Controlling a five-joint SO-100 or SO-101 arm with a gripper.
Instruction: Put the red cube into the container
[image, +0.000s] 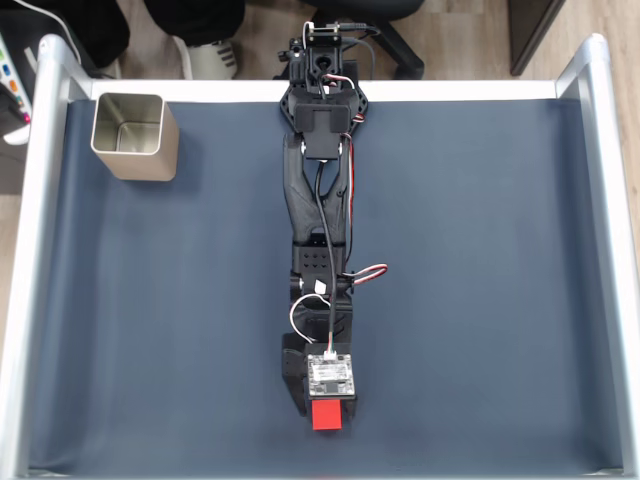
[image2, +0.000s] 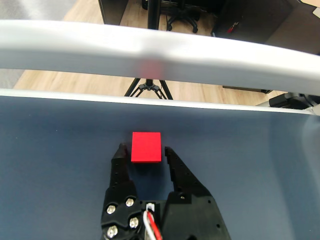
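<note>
Gripper (image2: 146, 149): fingers spread, flanking the cube (image2: 146, 147), not yet clamping | Cube: lying by the surface's (image: 480, 250) near edge | Tin (image: 133, 135): standing in far-left corner | Handling: probably light, rigid, matte; pinching opposite flat faces

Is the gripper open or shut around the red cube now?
Open. In the wrist view the gripper fingers stand on either side of the red cube, not yet pressing it.

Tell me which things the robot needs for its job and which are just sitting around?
Needed for the job:
- red cube, between the open gripper fingers
- container, far off in the tray's corner in the fixed view

Just around:
- tripod on the floor
- shoe beyond the tray
</note>
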